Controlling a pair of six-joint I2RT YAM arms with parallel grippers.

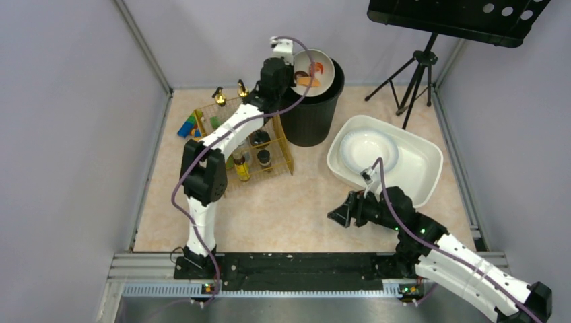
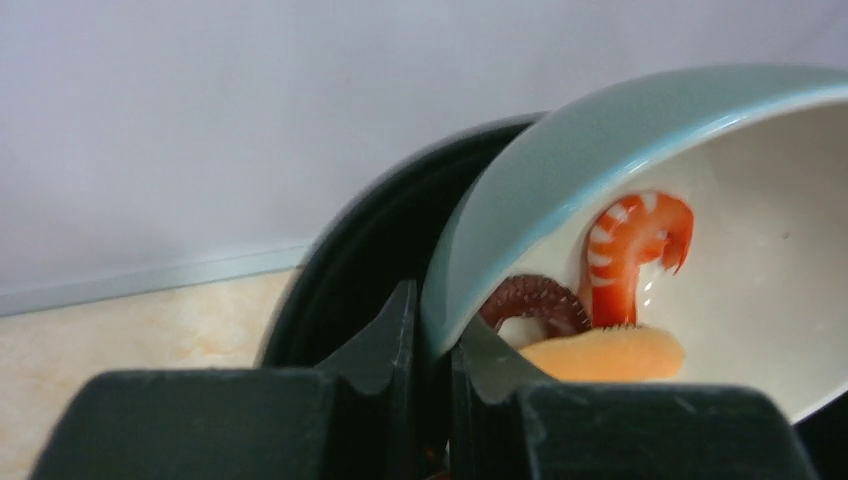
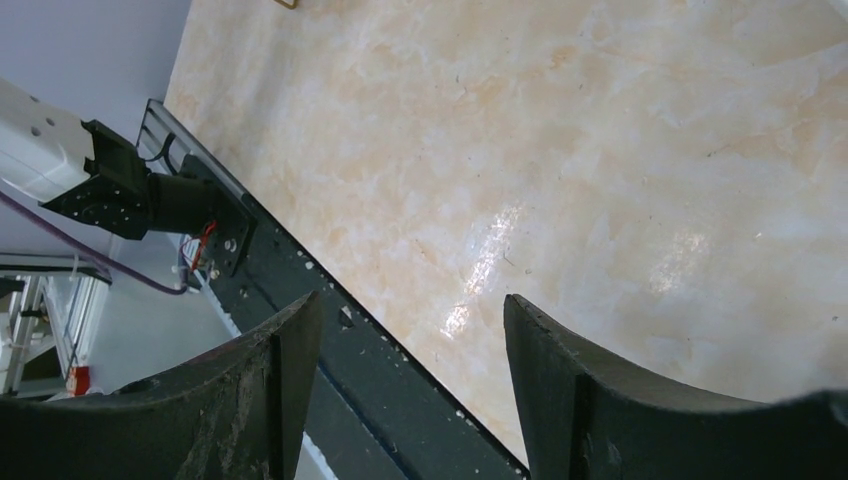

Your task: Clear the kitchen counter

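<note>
My left gripper [image 1: 291, 67] is shut on the rim of a pale green bowl [image 1: 316, 73] and holds it tilted over a black bin [image 1: 311, 111] at the back of the kitchen counter [image 1: 289, 208]. In the left wrist view the bowl [image 2: 600, 160] holds a toy shrimp [image 2: 635, 245], a brown ring piece [image 2: 535, 300] and an orange piece [image 2: 605, 352]; the bin's rim [image 2: 370, 240] lies behind it. My right gripper [image 1: 339, 215] is open and empty, low over the counter [image 3: 600, 150] near the front rail.
A white tub [image 1: 421, 168] with a white plate [image 1: 367, 149] in it stands at the right. A yellow wire rack [image 1: 259, 145] with bottles and coloured blocks [image 1: 188, 126] stands at the back left. A black stand's legs [image 1: 414, 81] are at the back right. The black front rail [image 3: 370, 370] runs below the right gripper.
</note>
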